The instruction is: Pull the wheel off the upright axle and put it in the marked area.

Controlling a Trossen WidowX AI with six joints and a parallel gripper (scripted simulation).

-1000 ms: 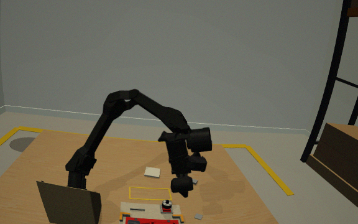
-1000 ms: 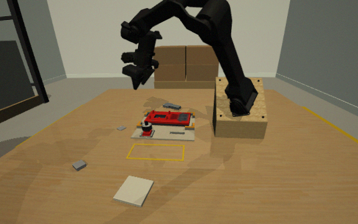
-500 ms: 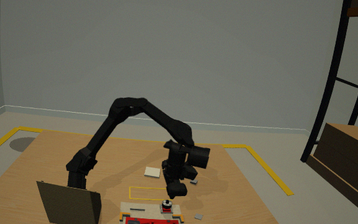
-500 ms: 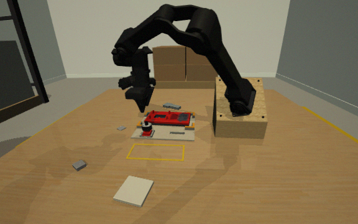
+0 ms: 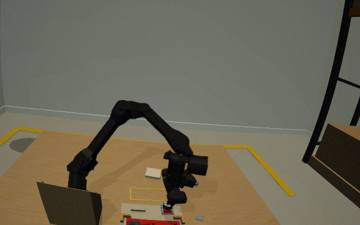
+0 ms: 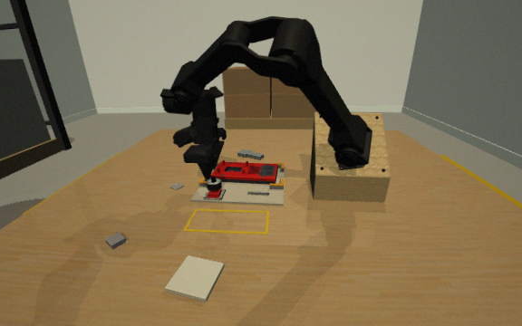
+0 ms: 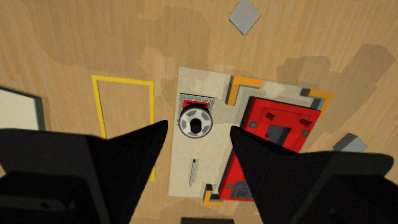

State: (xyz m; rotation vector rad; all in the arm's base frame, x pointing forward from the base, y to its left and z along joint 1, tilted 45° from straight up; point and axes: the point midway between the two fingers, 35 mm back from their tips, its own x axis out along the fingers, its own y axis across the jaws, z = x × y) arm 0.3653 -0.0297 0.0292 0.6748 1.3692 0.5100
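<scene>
The claw (image 7: 199, 137) hangs partly open above the wheel (image 7: 195, 122), holding nothing. Only the wrist view shows this plainly: its two black fingers stand either side of the wheel with bare board between, and the wheel's grey face with a dark hub sits on a red mount (image 7: 196, 104). In the top view the arm's last link covers most of the wheel (image 5: 166, 205). The exterior view shows the wheel (image 6: 213, 185) on its axle, upright at one corner of the pale board (image 6: 261, 197), with the claw (image 6: 207, 174) just over it. The yellow-marked area (image 6: 227, 221) lies on the tabletop (image 6: 379, 254) just beside the board. The exterior and top views show the arm's base block (image 6: 352, 177).
</scene>
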